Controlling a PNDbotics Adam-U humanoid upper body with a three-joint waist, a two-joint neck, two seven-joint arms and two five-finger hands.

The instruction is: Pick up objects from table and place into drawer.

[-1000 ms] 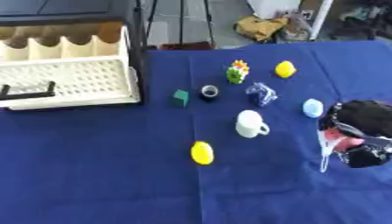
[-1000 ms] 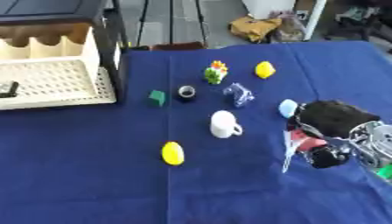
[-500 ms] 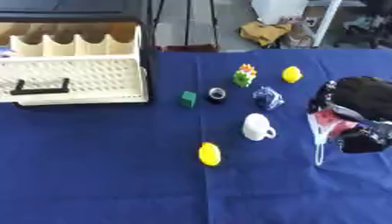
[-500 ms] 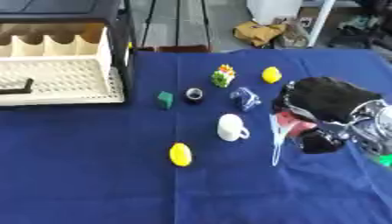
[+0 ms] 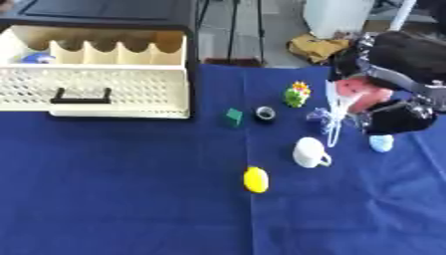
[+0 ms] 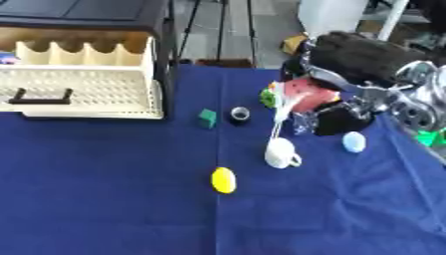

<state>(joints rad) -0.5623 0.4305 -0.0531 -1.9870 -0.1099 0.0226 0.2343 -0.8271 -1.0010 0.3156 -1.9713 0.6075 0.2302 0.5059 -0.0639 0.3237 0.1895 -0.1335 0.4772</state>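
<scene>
The right hand (image 5: 388, 107) hangs over the small objects at the right, I cannot tell if its fingers are curled, and it should carry the pink thing it already holds left into the open drawer (image 5: 96, 89).

Right hand (image 6: 341, 115) hovers beside the white mug (image 6: 280, 154), fingers apparently curled.

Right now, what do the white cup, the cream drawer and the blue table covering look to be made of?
The white cup looks like glazed ceramic or glossy plastic: smooth and evenly white. The cream drawer seems moulded plastic, its front a grid of small holes with a black handle. The table covering looks like matte woven cloth, showing a crease line.
</scene>
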